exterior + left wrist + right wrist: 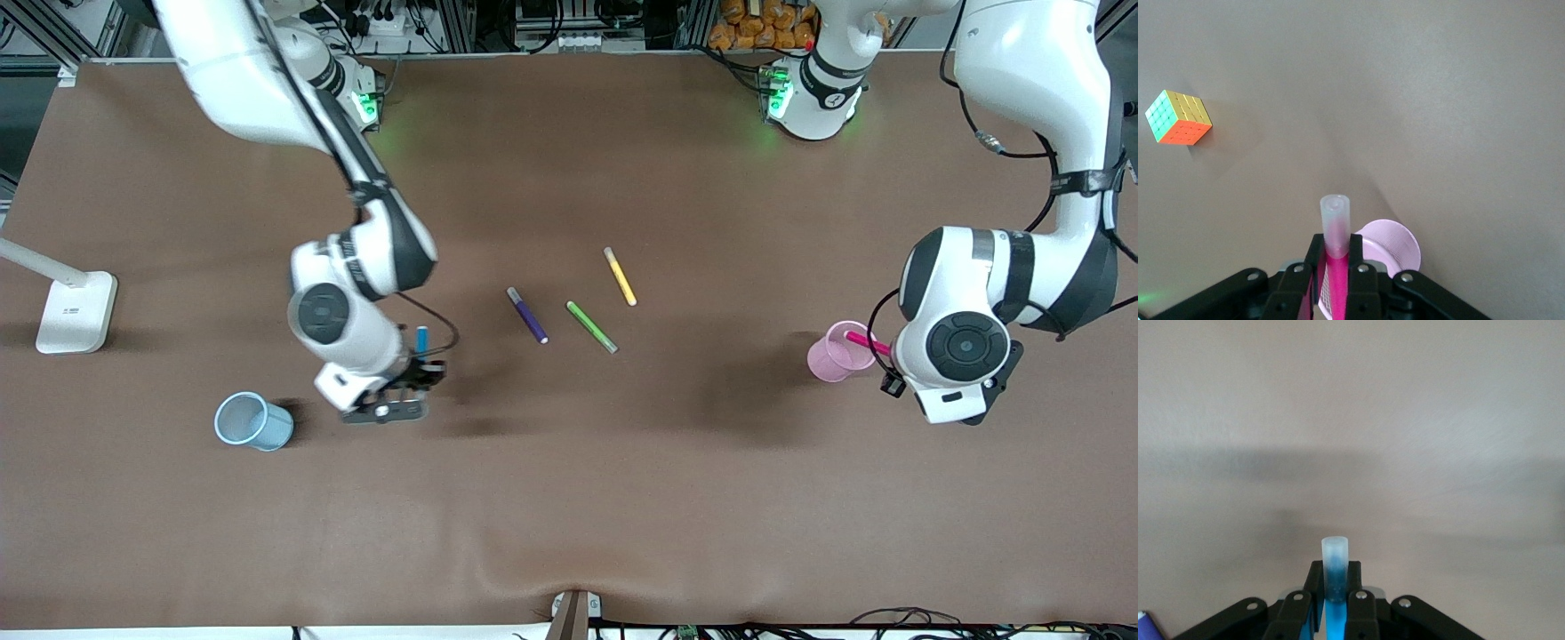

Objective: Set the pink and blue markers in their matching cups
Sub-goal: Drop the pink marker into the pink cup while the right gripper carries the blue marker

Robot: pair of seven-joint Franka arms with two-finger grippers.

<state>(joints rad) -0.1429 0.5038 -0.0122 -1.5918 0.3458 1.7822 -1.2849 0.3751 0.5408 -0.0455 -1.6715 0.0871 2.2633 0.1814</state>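
My right gripper [1335, 575] is shut on the blue marker [1335, 568], whose pale cap sticks out past the fingertips. In the front view this gripper [421, 363] hangs low over the table with the blue marker [421, 339], beside the pale blue cup [253, 421], which stands upright toward the right arm's end. My left gripper [1336, 245] is shut on the pink marker [1336, 227], cap end outward. The pink marker [866, 340] lies tilted over the mouth of the pale pink cup [836, 353]. That cup's rim [1399, 241] shows right beside the fingers.
A purple marker [527, 315], a green marker [591, 326] and a yellow marker [620, 276] lie mid-table between the arms. A white lamp base [76, 311] stands at the right arm's end. A colour cube [1179, 118] rests on the table in the left wrist view.
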